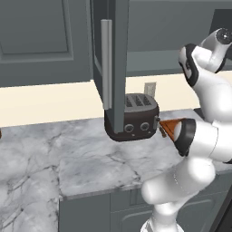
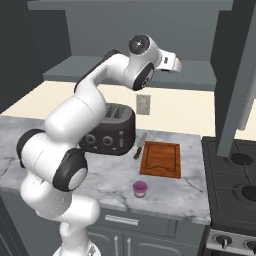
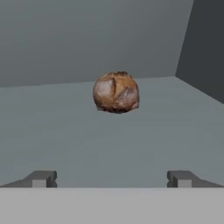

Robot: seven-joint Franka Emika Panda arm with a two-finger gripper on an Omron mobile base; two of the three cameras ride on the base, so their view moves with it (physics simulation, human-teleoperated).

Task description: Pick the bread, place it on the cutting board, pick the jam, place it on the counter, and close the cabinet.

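Two small dark fingertips of the gripper (image 3: 111, 178) stand at the near edge of the hand view, spread wide apart with nothing between them. Beyond them, on the flat grey shelf floor of the dark grey wall cabinet (image 3: 131, 131), sits the bread (image 3: 116, 92), a small rounded brown lump with mottled tan crust, roughly centred ahead of the open fingers and not yet touched. Judging by this, the first step, picking the bread, is in hand; the next move calls for reaching straight in until the fingers flank the loaf, then closing. From the right base view, the white arm rises from the lower left, bends over the dark toaster (image 2: 111, 131), and points its hand toward the cabinet. Below on the grey-white marble counter (image 2: 175, 192) lie the small pink-purple jam jar (image 2: 140, 188) and, just beyond, the bare reddish-brown wooden cutting board (image 2: 161, 158).
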